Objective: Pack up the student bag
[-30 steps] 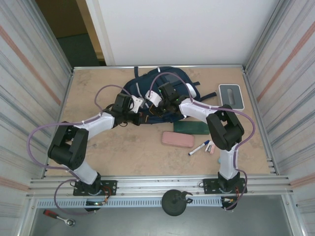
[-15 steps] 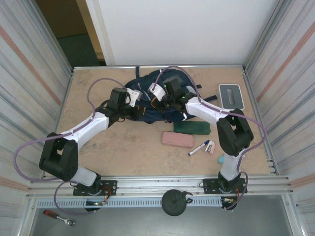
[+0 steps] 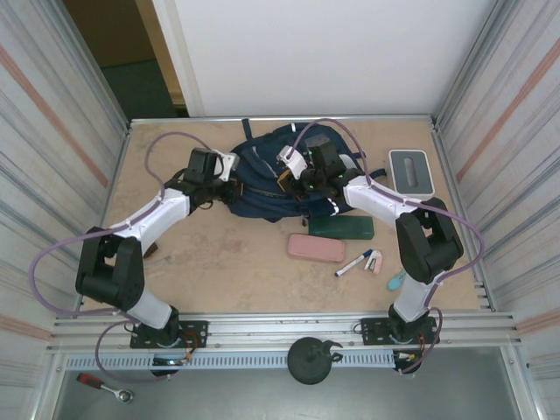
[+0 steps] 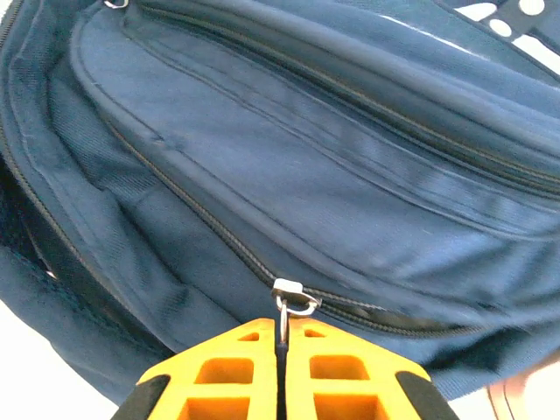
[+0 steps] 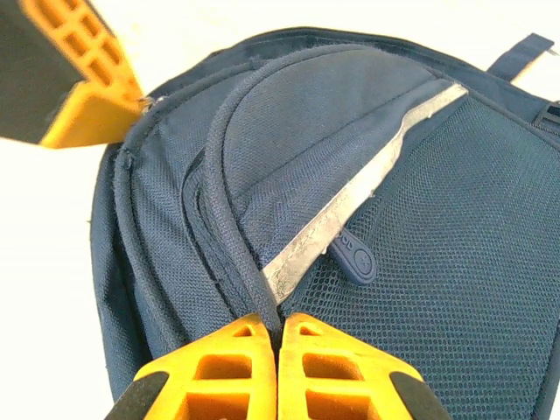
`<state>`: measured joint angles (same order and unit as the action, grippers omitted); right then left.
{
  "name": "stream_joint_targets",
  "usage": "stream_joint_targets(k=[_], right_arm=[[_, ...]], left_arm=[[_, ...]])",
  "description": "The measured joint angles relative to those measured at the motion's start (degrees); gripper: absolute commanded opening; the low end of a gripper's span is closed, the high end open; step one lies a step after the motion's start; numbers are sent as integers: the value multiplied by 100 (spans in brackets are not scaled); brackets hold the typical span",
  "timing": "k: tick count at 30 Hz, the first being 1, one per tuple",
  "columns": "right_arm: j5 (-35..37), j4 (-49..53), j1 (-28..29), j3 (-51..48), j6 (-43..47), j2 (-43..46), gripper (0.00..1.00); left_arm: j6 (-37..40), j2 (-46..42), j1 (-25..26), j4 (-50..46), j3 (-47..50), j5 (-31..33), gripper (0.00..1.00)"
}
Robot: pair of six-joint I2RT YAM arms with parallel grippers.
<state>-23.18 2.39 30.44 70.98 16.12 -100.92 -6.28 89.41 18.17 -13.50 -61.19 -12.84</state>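
The student bag (image 3: 267, 166), a navy-blue backpack, lies at the far middle of the table. My left gripper (image 3: 243, 178) is at its left side. In the left wrist view its yellow fingers (image 4: 219, 376) are shut on the metal zipper pull (image 4: 283, 317), which hangs from the slider (image 4: 293, 291) of a long zip. My right gripper (image 3: 290, 183) is near the bag's middle. Its fingers (image 5: 337, 372) are shut on a raised seam of the bag's fabric (image 5: 262, 302), beside a pale reflective stripe (image 5: 350, 206) and a mesh panel (image 5: 455, 245).
A green case (image 3: 341, 227) and a pink case (image 3: 316, 248) lie in front of the bag, with a marker (image 3: 353, 262) and a small pink-white item (image 3: 374, 261) to their right. A white-grey box (image 3: 410, 169) stands at the far right. Metal walls close both sides.
Both grippers have moved up and toward the far side. The left one also went left with the zipper pull. The right jaws closed the last bit on the seam.
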Motion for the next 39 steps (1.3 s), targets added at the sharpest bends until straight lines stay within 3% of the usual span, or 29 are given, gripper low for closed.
stream_joint_targets(k=[6,13,17,22,27,32,36,39], right_arm=[[-424,219,-170,212,258,-59,0],[-470,992,-262,898,-332,-262,57],[-317,955,-619,-20,-1541,442,72],[85,1073,-1303,-1521,-2970,1497,70],[387,1051,-1663,-2096,-3976,1322,63],[391,1040,-1731,-1300,-4282,197,56],[431,1080,-1825,20,-4269,-868,56],[463,866,-1847,476,-4266,-1145,59]], left_arm=[[-2,254,-179,4,-223,-76,0],[-219,177,-356,179,168,-81,0],[-326,157,-400,186,348,-90,0],[-356,72,-396,262,393,-118,0],[-391,-31,-348,306,535,-164,0],[-411,-168,-210,304,643,-221,0],[-409,-271,55,264,671,-271,0],[-407,-278,260,223,671,-404,0]])
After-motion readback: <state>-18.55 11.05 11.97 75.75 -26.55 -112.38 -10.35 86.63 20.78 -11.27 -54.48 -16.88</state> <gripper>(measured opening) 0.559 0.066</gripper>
